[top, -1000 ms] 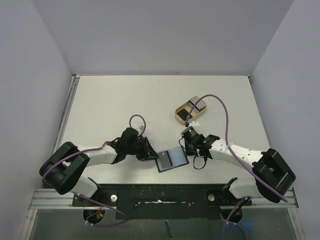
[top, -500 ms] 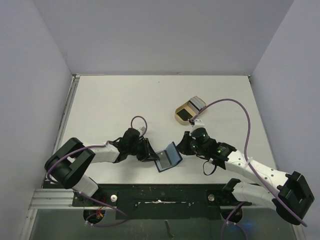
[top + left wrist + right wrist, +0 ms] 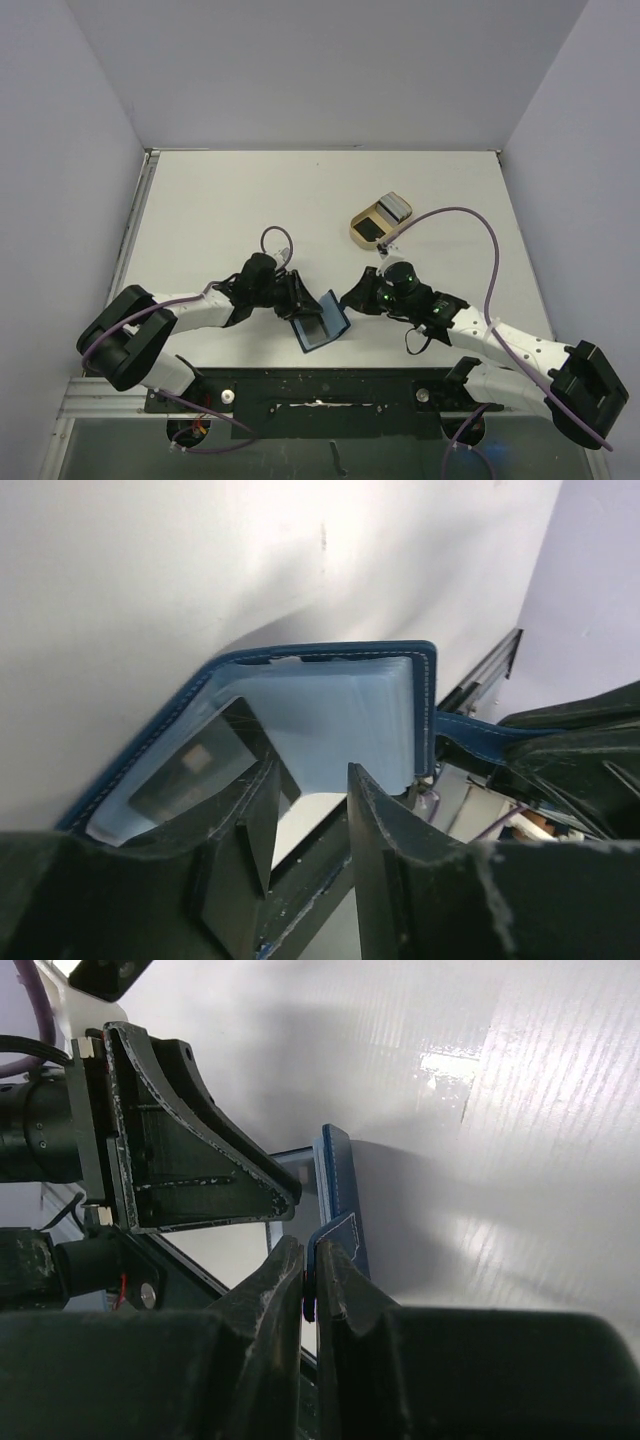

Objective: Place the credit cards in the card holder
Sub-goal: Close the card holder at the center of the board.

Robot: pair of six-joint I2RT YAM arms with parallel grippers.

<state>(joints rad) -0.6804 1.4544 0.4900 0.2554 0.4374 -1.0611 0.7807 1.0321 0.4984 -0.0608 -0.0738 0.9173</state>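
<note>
R hand [image 3: 308, 1278] clamped on card holder [image 3: 322, 322] flap, propping it open; L hand [image 3: 312, 785] apart at its other half. Credit cards [image 3: 384, 218] sit beyond my R hand in dish [image 3: 356, 237], R arm nearer.

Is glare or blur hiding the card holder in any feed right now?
Top external: even light, card holder sharp. Left wrist: its pockets sharp, near fingers dark and soft. Right wrist: glare patch on table, only the holder's edge shows.

Card holder [image 3: 340, 720] — stitched navy leather-look, smooth pale-blue lining — matt white table [image 3: 250, 200]
</note>
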